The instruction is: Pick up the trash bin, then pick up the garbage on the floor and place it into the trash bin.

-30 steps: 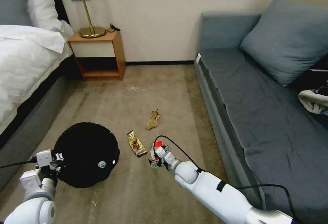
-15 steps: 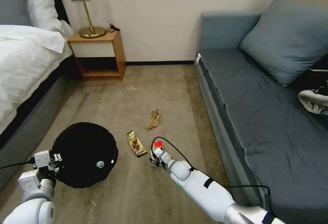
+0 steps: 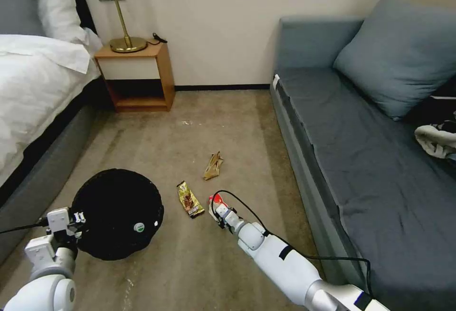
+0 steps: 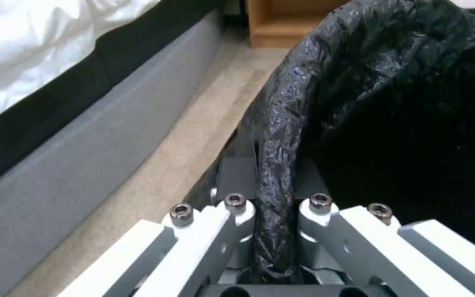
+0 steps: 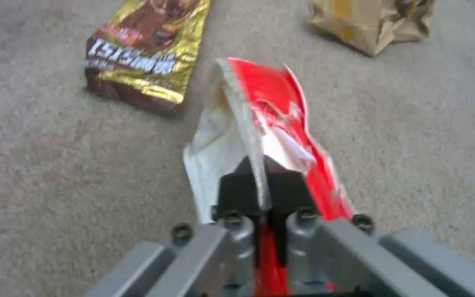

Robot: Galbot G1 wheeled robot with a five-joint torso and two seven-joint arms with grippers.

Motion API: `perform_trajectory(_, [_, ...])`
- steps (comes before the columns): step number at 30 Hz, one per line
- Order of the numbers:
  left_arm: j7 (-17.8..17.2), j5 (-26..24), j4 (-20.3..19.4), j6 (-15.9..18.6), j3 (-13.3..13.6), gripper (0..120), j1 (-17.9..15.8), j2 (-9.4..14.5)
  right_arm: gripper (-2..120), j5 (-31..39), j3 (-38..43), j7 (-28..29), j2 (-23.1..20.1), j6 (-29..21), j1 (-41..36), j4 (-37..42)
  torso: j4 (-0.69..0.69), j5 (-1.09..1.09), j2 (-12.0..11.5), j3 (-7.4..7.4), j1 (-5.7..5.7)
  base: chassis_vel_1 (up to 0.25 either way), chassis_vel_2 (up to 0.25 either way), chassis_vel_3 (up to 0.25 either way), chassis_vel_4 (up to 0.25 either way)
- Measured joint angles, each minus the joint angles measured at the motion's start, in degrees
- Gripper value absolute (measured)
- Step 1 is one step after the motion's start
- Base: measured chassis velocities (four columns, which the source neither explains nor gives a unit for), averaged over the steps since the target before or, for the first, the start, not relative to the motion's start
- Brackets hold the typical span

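The trash bin [image 3: 116, 211] is round and lined with a crinkly black bag; it sits low at the left with a small round white-and-green spot [image 3: 139, 228] visible inside. My left gripper [image 3: 71, 228] is shut on its rim [image 4: 273, 194]. My right gripper [image 3: 219, 212] is shut on a red wrapper [image 5: 273, 103], pinching its edge between the dark fingertips [image 5: 236, 187] just above the carpet. A yellow-brown wrapper [image 3: 190, 199] lies flat on the carpet left of the red one. A crumpled tan wrapper [image 3: 213, 165] lies farther off, toward the wall.
A bed [image 3: 33, 88] with a grey base runs along the left. A blue-grey sofa [image 3: 370, 140] lines the right side. A wooden nightstand [image 3: 135, 73] with a brass lamp [image 3: 126, 31] stands at the far wall. Beige carpet [image 3: 190, 263] lies open in front.
My right gripper has reached forward and lower onto the red wrapper and closed on it. The bin and left gripper have shifted slightly left.
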Motion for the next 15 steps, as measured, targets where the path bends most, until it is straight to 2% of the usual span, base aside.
perform_trajectory(1, [0.0,0.0,0.0,0.0,0.0,5,0.0,-0.1,0,0.6,0.2,0.0,-0.3,0.1,0.0,0.6,0.0,0.0,0.0,0.0,0.0,0.0,0.0,0.0,0.0])
perform_trajectory(6, [0.0,0.2,-0.2,-0.1,0.3,5,0.3,-0.3,0,3.9,1.0,0.8,-2.4,0.2,-0.2,5.3,0.0,0.0,0.0,0.0,0.0,0.0,0.0,0.0,0.0])
perform_trajectory(9, [0.0,0.2,-0.3,-0.2,0.7,5,0.5,-0.5,0,9.7,1.2,2.2,-5.8,0.7,-0.9,14.1,0.0,0.0,0.0,0.0,0.0,0.0,0.0,0.0,0.0])
perform_trajectory(10, [0.0,0.2,-0.3,-0.2,0.7,5,0.5,-0.5,0,9.7,1.2,2.2,-5.8,0.7,-0.9,14.1,0.0,0.0,0.0,0.0,0.0,0.0,0.0,0.0,0.0])
perform_trajectory(13, [0.0,0.0,-0.4,-0.2,1.1,5,0.5,-0.8,0,18.7,1.2,2.7,-10.0,2.2,-1.7,25.9,0.0,0.01,0.0,0.0,0.0,0.0,0.0,0.0,0.0])
perform_trajectory(15, [0.1,-0.6,-0.5,-0.1,1.2,5,0.4,-0.9,0,21.3,1.0,2.5,-10.9,3.1,-1.8,28.8,-0.01,0.0,0.0,0.0,0.0,0.0,0.0,0.0,0.0])
